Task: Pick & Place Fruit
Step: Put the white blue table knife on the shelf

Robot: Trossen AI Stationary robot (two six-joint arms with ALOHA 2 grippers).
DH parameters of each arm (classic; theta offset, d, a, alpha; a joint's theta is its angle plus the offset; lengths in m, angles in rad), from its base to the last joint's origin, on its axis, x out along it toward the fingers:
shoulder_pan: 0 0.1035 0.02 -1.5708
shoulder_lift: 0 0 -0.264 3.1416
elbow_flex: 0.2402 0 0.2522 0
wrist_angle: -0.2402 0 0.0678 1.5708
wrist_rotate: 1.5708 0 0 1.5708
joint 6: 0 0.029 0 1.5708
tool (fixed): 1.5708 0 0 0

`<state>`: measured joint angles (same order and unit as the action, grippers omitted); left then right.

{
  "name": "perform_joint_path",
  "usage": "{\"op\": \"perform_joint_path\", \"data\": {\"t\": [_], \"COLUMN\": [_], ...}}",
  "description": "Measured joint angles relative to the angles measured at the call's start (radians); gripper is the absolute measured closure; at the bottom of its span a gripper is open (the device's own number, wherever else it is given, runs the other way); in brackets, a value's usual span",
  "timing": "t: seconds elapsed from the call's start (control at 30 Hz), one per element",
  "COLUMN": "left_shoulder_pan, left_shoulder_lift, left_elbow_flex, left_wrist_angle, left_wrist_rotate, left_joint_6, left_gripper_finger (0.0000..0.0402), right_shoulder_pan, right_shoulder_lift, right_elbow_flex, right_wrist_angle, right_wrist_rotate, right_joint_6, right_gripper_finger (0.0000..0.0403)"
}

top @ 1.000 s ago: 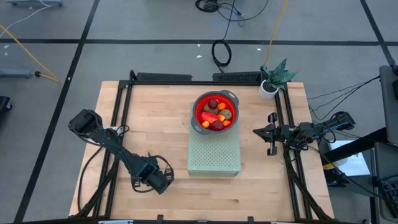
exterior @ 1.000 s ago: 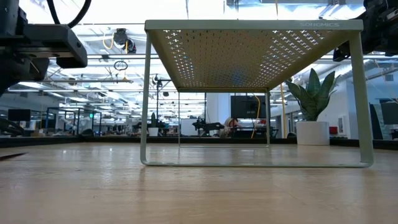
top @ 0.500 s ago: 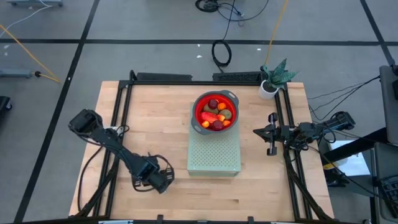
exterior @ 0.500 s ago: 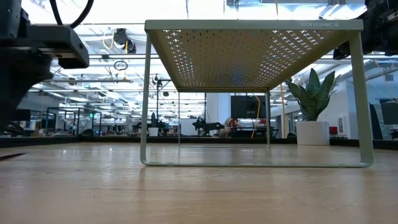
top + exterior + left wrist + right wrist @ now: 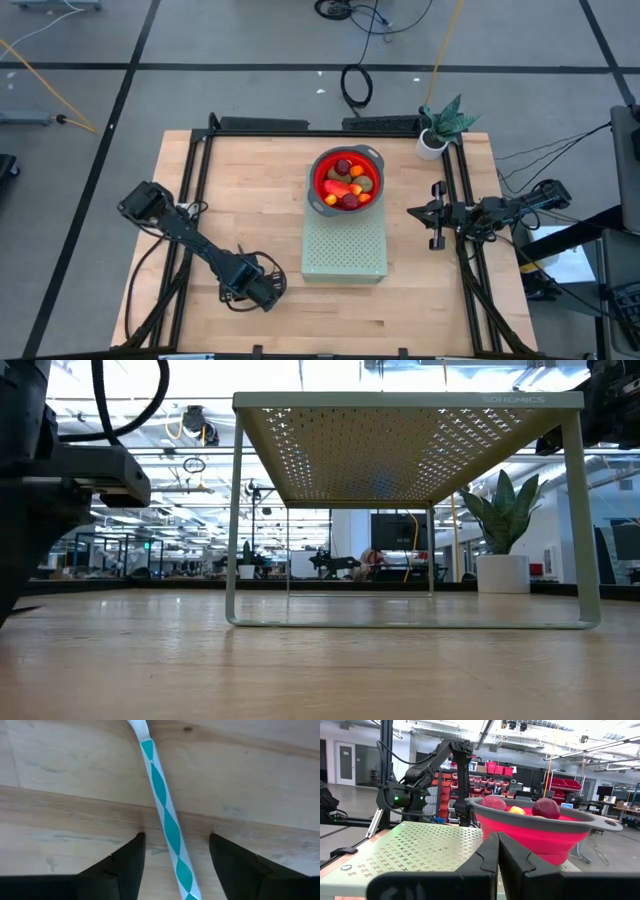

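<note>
Left gripper (image 5: 175,855) low at table's 7 o'clock, jaws open, straddling knife (image 5: 165,815) lying flat on the wood, fingers not touching it. Right gripper (image 5: 497,865) at 3 o'clock edge, jaws closed, empty. Fruit (image 5: 346,184) sits in red bowl (image 5: 318,165) on green perforated stand (image 5: 344,255), 12 o'clock of centre.

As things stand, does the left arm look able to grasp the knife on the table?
Probably yes. The left gripper hangs right over the knife, its fingers open on either side of the handle, with only bare table around it.
</note>
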<state>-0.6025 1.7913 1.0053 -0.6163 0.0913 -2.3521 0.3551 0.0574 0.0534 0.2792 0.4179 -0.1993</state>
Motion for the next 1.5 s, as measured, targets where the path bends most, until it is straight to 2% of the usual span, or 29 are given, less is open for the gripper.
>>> {"op": "perform_joint_path", "data": {"t": [0.57,0.9,1.0,1.23,1.5], "left_shoulder_pan": [-0.005,-0.028,-0.029,-0.035,-0.055], "left_shoulder_lift": [0.02,0.02,0.02,-0.006,-0.065], "left_elbow_flex": [0.0,0.0,0.0,-0.003,-0.01], "left_wrist_angle": [-0.007,-0.038,-0.04,-0.062,-0.185], "left_wrist_rotate": [0.016,-0.022,-0.031,-0.059,-0.126], "left_joint_6": [-0.009,-0.009,-0.009,-0.012,-0.009], "left_gripper_finger": [0.0314,0.0387,0.0389,0.0363,0.0391], "right_shoulder_pan": [0.0,0.0,0.0,0.0,0.0], "right_shoulder_lift": [0.0,0.0,0.0,0.0,0.0], "right_elbow_flex": [0.0,0.0,0.0,0.0,0.0], "right_wrist_angle": [0.0,0.0,0.0,0.0,0.0], "right_wrist_rotate": [0.0,0.0,0.0,0.0,0.0], "right_joint_6": [0.0,0.0,0.0,0.001,0.004], "right_gripper_finger": [0.0403,0.0403,0.0403,0.0403,0.0403]}}
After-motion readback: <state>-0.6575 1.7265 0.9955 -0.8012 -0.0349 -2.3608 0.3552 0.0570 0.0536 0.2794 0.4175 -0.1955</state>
